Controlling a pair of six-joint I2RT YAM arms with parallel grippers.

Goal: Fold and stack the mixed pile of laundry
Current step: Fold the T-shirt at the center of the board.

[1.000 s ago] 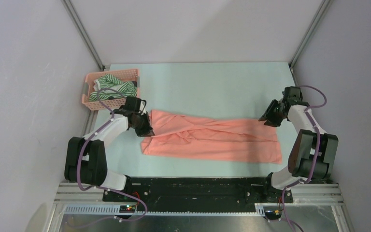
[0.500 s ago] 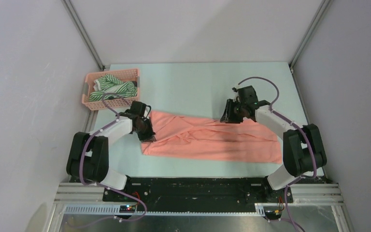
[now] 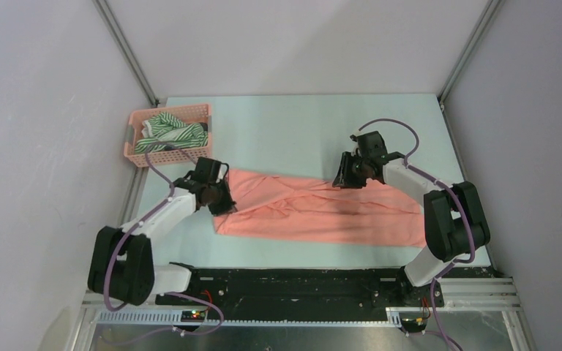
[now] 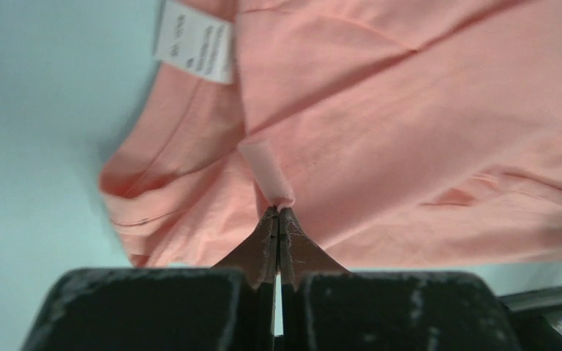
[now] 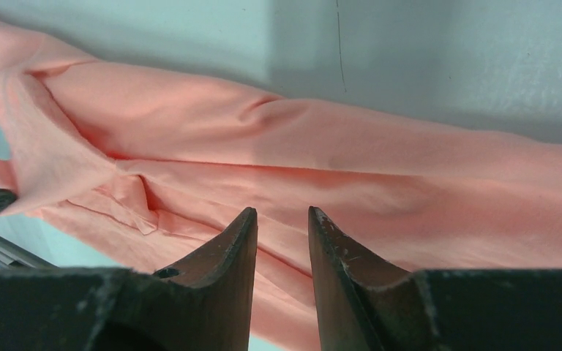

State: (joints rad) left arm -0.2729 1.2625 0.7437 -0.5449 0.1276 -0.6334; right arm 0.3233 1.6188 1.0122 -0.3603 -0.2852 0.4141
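The salmon-pink shirt [image 3: 322, 212] lies spread lengthwise across the middle of the table, creased. My left gripper [image 3: 223, 203] is at its left end, shut on a small pinched fold of the pink cloth [image 4: 410, 110]; the tips [image 4: 279, 212] meet on that fold. A white label [image 4: 195, 42] shows near the collar. My right gripper [image 3: 340, 179] hovers over the shirt's far edge near the middle. It is open [image 5: 282, 213], with only the pink shirt [image 5: 380, 161] below the gap. The green-and-white striped garment [image 3: 167, 130] sits in the basket.
The pink plastic lattice basket [image 3: 133, 124] stands at the table's far left corner, just behind my left arm. Grey walls and metal frame posts close in the table on the left, right and back.
My right arm has swung from the shirt's right end to its far edge near the middle. My left gripper, still pinching, has shifted slightly nearer, tugging the left end with it.
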